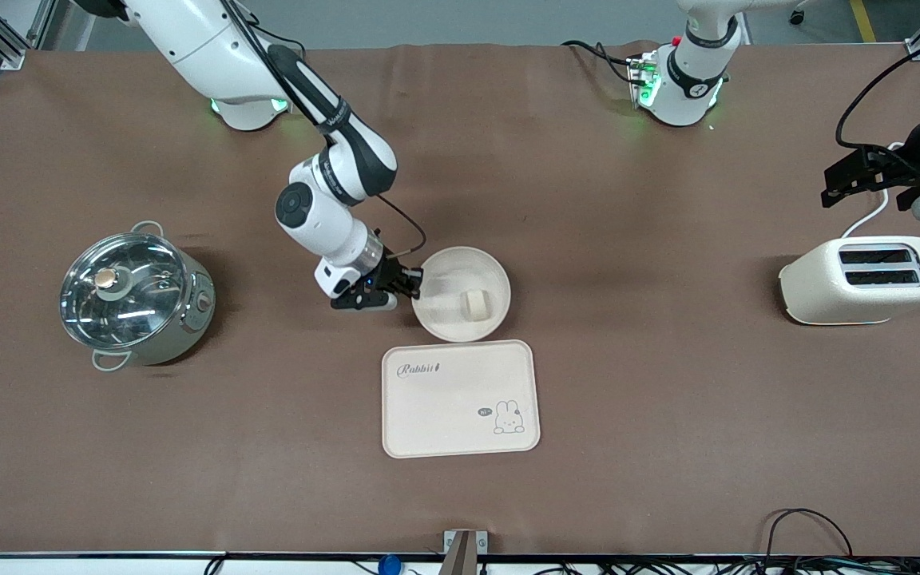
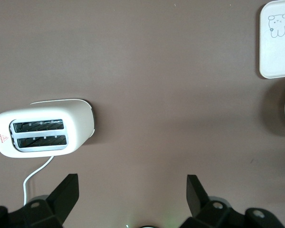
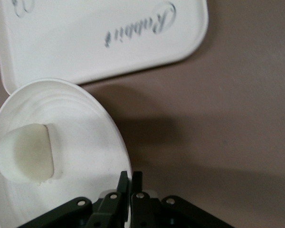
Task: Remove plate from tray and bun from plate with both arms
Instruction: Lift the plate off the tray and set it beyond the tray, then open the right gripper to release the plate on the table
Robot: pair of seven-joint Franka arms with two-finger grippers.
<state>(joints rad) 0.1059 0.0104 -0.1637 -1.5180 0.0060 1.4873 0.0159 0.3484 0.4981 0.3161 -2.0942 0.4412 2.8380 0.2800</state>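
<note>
Nearest the camera lies a rabbit tray, just beside it the plate holding the bun, its rim clenched by the right gripper, while the left gripper waits spread wide near a toaster.

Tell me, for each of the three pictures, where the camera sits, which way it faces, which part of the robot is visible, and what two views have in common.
Front view: high across the table, facing both arms; shows the right gripper at the plate, the pot.
Left wrist view: on the left arm, looking down at the toaster; the left gripper is open.
Right wrist view: on the right arm; its fingers are shut on the plate's rim, the bun on the plate.
Shared: all three show the tray.
</note>
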